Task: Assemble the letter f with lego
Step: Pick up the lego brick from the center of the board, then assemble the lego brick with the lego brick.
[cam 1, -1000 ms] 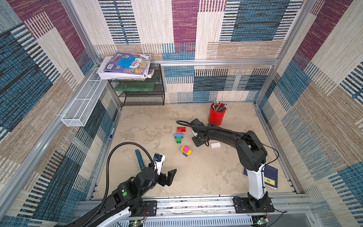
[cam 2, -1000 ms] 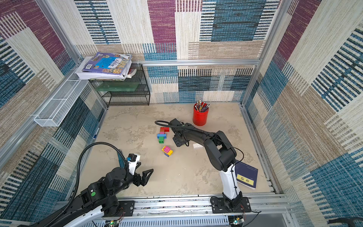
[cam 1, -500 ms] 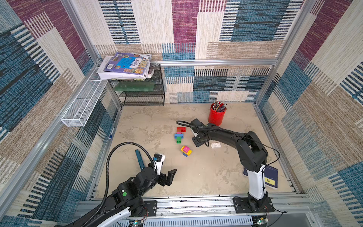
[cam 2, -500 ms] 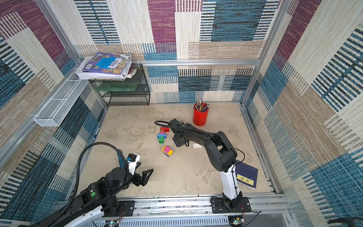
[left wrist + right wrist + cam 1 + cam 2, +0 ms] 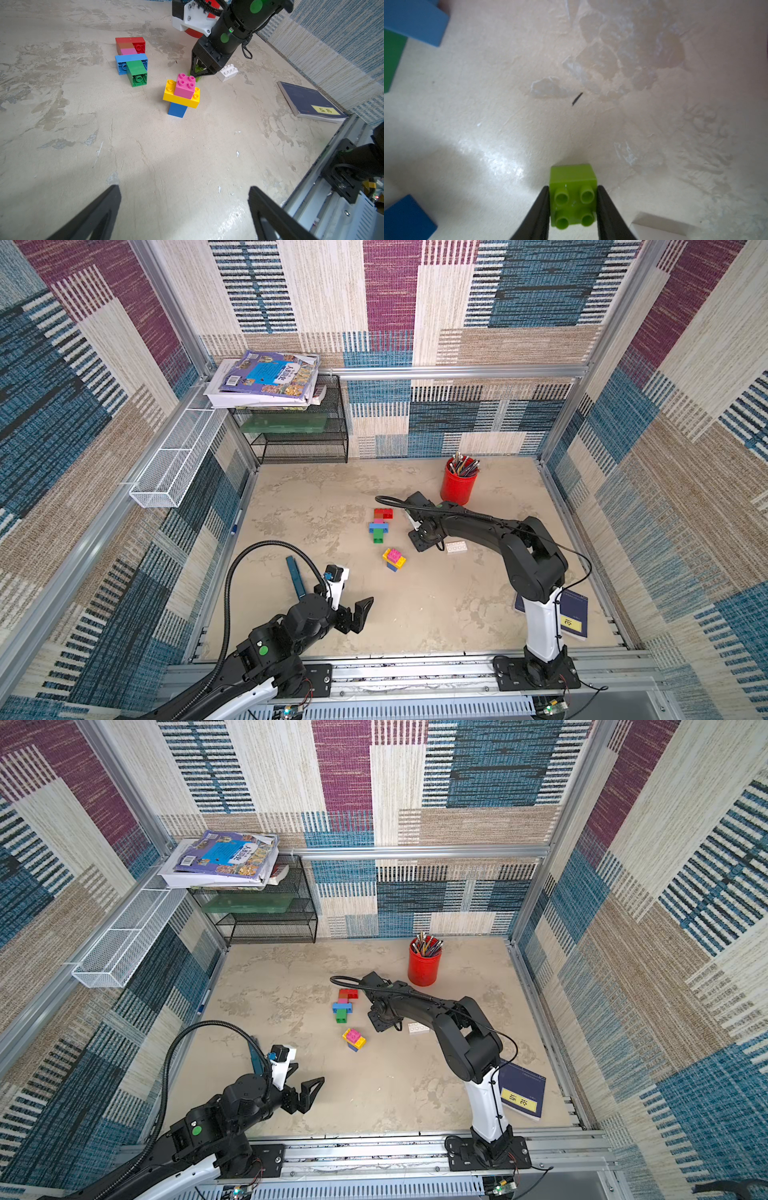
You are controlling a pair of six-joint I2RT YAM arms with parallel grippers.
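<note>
Top views: right gripper (image 5: 423,543) points down between the flat red-pink-blue-green lego row (image 5: 379,524) on its left and a white brick (image 5: 456,547) on its right.
Left wrist: left gripper (image 5: 184,187) spread wide, empty; pink-yellow-blue stack (image 5: 182,93) stands farther off.
Right wrist: right gripper's 2 fingers (image 5: 542,207) pinch a lime brick (image 5: 573,199), 4 studs facing the camera.

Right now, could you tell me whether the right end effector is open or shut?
Shut: the right end effector clamps the lime-green brick, touching both its sides.
</note>
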